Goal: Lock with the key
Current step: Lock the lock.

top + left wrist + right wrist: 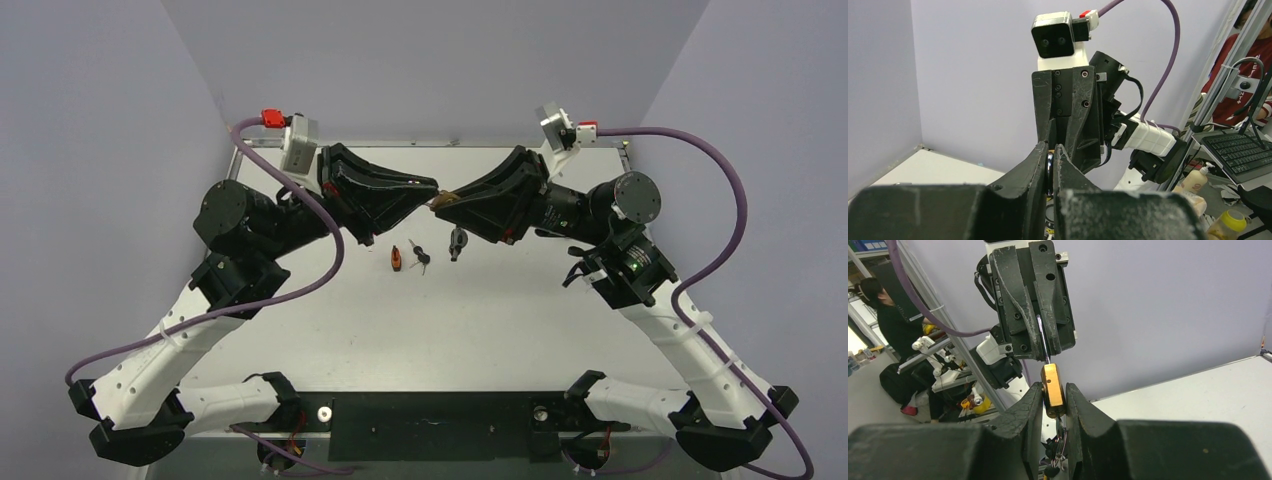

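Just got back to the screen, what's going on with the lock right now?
The two arms meet in mid-air above the table. The right arm has its jaws shut on the brass padlock. The left arm pinches the shackle from the opposite side. Keys show beneath; neither arm holds one.

Soft, even light from above left the white bench (pixel 420 330) bright, with only faint, diffuse shadows. In the wrist views the left tool (pixel 1050 167) and right tool (pixel 1054 402) loomed dark and blurred up close; the padlock (pixel 1053 390) at the right tool's tips gleamed in sharper focus
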Controlling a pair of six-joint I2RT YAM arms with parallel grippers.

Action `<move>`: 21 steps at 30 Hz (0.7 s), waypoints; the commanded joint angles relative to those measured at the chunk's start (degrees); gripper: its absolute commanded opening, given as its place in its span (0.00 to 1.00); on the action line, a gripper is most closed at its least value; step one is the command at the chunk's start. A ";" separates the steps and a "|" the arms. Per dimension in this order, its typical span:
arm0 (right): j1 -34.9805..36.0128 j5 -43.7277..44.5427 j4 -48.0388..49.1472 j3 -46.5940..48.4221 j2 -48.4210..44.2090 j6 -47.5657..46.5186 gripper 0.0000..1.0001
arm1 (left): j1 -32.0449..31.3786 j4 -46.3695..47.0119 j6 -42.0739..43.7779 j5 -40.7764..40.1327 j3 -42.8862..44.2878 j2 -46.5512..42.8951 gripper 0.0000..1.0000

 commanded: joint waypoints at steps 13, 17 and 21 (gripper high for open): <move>-3.56 5.44 9.02 -10.44 -5.62 1.84 0.00 | 10.00 -21.15 0.30 13.66 3.22 2.41 0.38; -4.56 4.87 8.18 -11.76 -6.49 1.75 0.00 | 11.26 -21.23 0.33 14.95 3.51 1.98 0.39; -5.32 3.82 7.91 -12.91 -7.51 1.92 0.00 | 13.87 -21.46 0.04 17.27 3.50 1.35 0.39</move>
